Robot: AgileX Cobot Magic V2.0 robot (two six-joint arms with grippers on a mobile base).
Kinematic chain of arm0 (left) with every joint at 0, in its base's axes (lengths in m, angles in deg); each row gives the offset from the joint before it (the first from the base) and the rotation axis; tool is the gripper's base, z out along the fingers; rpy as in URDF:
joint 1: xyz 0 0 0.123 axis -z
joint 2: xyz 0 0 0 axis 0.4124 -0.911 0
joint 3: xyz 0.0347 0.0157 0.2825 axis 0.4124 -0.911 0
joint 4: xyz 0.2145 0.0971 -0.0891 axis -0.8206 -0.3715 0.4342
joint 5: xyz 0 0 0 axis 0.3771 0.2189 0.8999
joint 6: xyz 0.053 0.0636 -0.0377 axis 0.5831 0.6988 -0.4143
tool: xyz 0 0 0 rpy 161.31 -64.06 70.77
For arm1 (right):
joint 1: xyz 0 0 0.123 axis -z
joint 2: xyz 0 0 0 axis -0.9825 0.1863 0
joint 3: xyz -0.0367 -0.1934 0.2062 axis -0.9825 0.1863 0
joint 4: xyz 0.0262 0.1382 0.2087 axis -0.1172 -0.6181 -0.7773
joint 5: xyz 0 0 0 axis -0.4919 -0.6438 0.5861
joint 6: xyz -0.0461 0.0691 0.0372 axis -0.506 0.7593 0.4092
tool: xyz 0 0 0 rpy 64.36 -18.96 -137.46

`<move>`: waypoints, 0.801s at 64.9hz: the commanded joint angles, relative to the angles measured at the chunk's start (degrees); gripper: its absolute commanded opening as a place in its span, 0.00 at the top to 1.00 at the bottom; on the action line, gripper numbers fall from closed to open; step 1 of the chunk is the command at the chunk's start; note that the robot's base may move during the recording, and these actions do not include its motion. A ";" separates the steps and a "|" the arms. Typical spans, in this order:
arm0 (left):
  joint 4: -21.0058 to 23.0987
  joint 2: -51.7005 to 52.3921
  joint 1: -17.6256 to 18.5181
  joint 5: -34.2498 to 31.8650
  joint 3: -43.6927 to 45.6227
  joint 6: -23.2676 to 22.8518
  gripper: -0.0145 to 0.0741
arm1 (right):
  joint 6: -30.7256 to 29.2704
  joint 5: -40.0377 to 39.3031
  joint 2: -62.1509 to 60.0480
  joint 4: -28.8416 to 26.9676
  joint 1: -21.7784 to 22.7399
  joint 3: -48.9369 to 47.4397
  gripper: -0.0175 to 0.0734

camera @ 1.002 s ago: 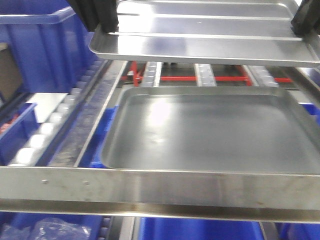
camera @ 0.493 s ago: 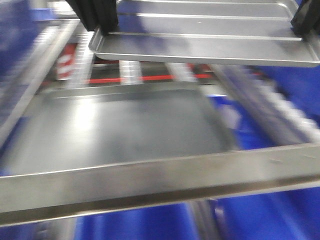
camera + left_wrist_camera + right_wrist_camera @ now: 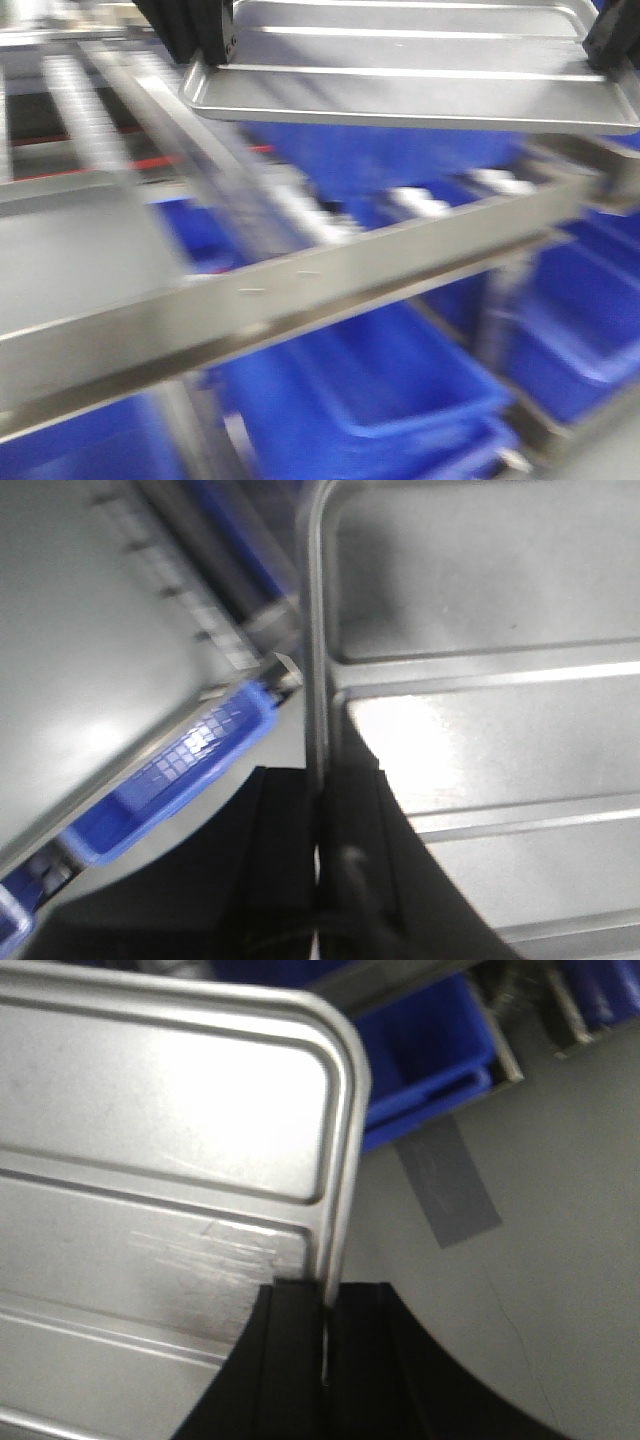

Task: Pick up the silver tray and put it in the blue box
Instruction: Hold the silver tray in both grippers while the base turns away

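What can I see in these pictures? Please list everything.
silver tray: one, shiny silver, held in the air above the rack.
metal rack: one, grey steel, beneath the silver tray, blurred.
dull grey tray: one, matte grey, on the rack at left, blurred.
blue boxes: at least two, blue, below the rack.
tape strip: one, grey, on the floor.
left gripper: one, black, clamped on the silver tray's left rim.
right gripper: one, black, clamped on the silver tray's right rim.
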State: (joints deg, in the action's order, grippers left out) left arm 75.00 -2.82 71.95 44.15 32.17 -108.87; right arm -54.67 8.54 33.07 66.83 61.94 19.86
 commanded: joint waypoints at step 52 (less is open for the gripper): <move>-2.01 2.85 0.40 0.98 1.08 1.30 0.95 | -0.89 -3.20 -1.49 2.27 0.36 -1.94 0.74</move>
State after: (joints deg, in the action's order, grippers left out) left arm 75.03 -2.82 71.95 44.15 32.17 -108.87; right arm -54.67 8.54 33.07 66.93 61.94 19.86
